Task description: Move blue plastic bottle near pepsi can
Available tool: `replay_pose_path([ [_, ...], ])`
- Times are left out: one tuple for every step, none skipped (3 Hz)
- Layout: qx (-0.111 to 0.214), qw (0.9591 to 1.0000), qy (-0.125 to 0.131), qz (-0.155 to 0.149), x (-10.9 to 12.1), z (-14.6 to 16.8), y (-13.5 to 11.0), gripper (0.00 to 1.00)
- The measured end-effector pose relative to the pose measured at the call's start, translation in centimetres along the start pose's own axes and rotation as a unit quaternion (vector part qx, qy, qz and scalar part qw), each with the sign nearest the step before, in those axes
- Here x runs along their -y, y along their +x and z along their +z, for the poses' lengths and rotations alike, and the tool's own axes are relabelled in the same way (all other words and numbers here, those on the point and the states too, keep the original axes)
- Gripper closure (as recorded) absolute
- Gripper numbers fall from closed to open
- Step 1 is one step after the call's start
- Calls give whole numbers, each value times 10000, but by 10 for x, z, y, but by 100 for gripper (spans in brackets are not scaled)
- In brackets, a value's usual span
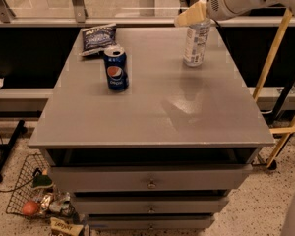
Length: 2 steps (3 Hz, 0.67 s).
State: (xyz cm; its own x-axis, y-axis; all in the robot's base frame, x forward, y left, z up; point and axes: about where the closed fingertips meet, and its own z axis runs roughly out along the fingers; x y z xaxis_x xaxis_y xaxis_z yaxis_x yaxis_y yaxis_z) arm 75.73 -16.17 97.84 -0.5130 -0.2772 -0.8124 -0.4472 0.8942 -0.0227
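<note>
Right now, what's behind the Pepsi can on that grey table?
A dark blue snack bag lies flat behind the pepsi can, its near corner hidden by the can. The gripper is far right, over the blue plastic bottle, covering its cap.

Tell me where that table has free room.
The table is bare across its front half, also between pepsi can and blue plastic bottle. Crowded: back left, can beside snack bag; back right, gripper at the bottle's top.
</note>
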Motion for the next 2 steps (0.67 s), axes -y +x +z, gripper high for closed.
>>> replay_pose_path([
  [-41, 10000, -58, 3, -4, 9, -1, 41],
  [-82, 9999, -124, -28, -9, 15, -1, 65],
])
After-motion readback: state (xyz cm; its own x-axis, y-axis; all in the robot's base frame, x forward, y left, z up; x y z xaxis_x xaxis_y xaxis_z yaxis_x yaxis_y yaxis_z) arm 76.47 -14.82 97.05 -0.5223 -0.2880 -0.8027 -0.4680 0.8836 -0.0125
